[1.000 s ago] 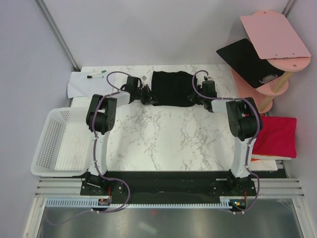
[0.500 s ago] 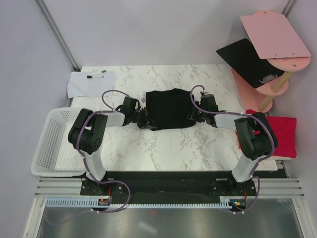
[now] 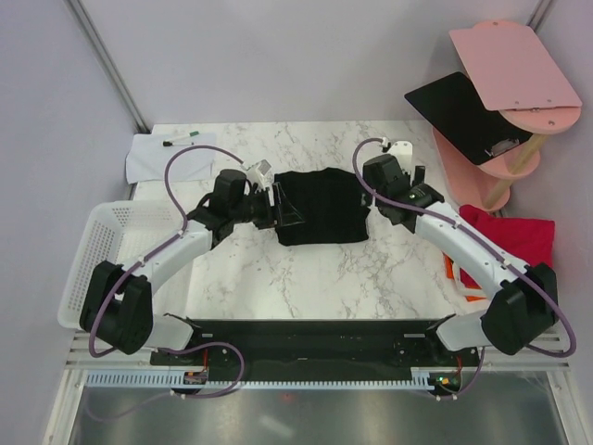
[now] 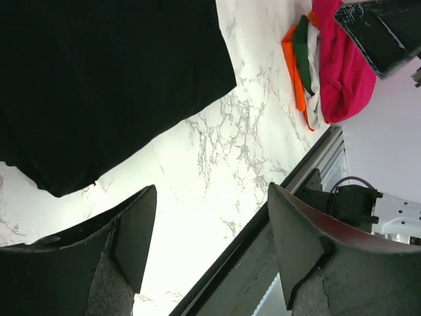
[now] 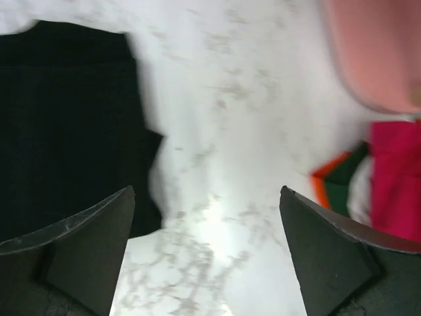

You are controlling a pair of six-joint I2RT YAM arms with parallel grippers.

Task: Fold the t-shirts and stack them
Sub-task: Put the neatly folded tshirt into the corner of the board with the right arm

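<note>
While flanking the black t-shirt [image 3: 321,206], holds left gripper [image 4: 212,197] and right gripper [image 5: 205,194] spread wide, empty. Shows stack of crimson, orange and green t-shirts [image 4: 342,72] beyond the jaws.

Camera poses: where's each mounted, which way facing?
Top external: above and behind the arm bases, looking down at the marble table; left arm and right arm show.
Left wrist: on the left arm, looking down past the open left gripper; its fingers show.
Right wrist: likewise, past the open right gripper.
Both wrist views share the black t-shirt and the folded shirt stack.
</note>
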